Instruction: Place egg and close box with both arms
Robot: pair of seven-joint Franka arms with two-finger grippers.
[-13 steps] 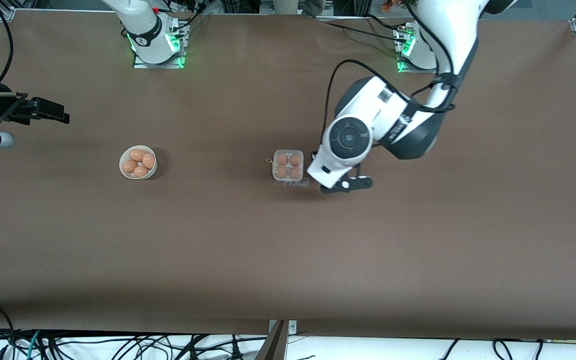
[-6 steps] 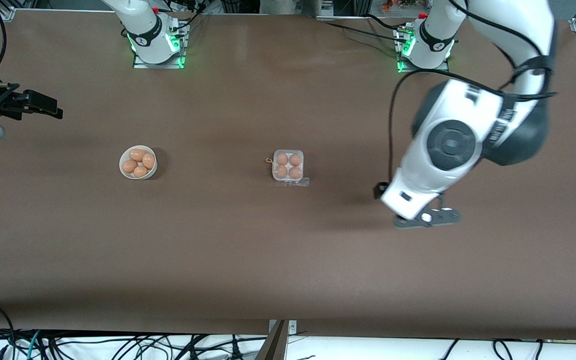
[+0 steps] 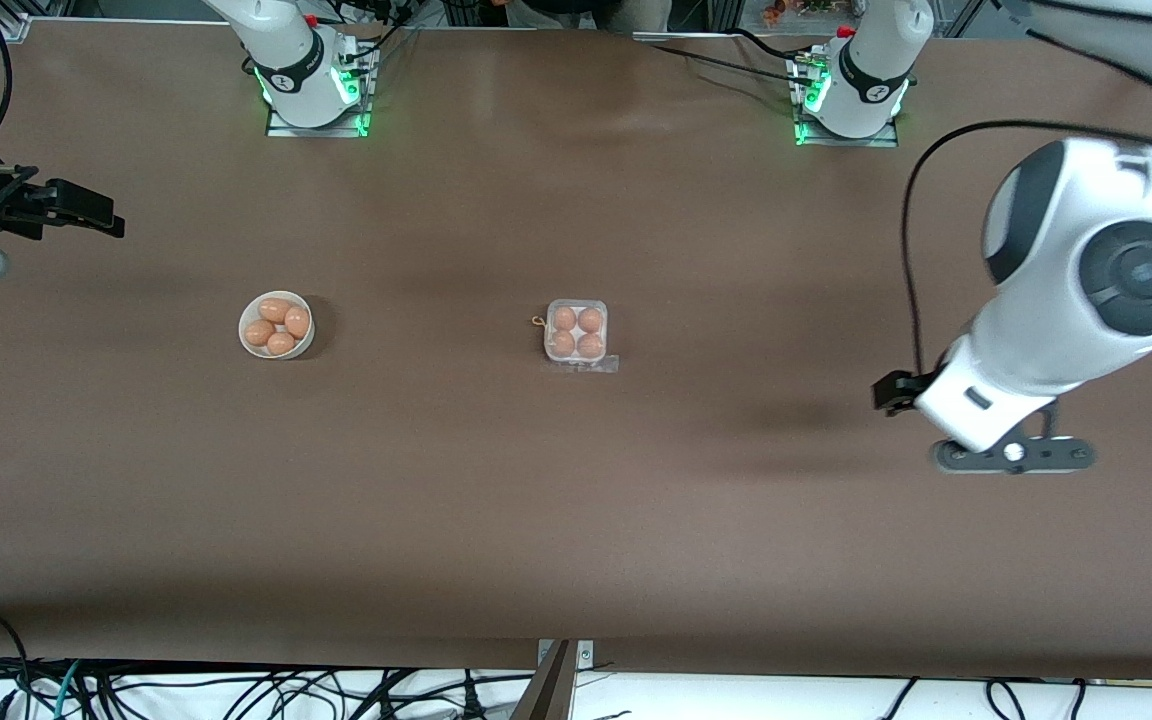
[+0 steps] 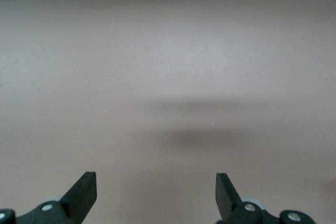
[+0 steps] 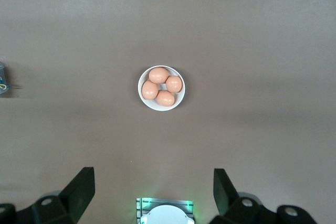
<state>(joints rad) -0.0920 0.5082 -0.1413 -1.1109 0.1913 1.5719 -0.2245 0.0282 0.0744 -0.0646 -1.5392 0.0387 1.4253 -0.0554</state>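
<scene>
While the box [image 3: 576, 333] sits shut (four eggs inside), both hands [image 4: 156, 192] [image 5: 154, 190] gape.

Box [image 3: 576, 332] mid-table; bowl [image 3: 277, 325] toward right arm's end.

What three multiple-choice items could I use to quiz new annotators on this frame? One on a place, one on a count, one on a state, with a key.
1. What is the left gripper over?
A. the box
B. bare table toward the left arm's end
C. the bowl

2. How many eggs lie in the white bowl?
A. two
B. three
C. four

3. How are the right gripper's fingers?
A. open, holding nothing
B. shut on an egg
C. shut on the box lid

Key: 1 B, since its wrist view shows only brown table; 2 C, four eggs show in the right wrist view; 3 A, its fingertips stand wide apart with nothing between them.
</scene>
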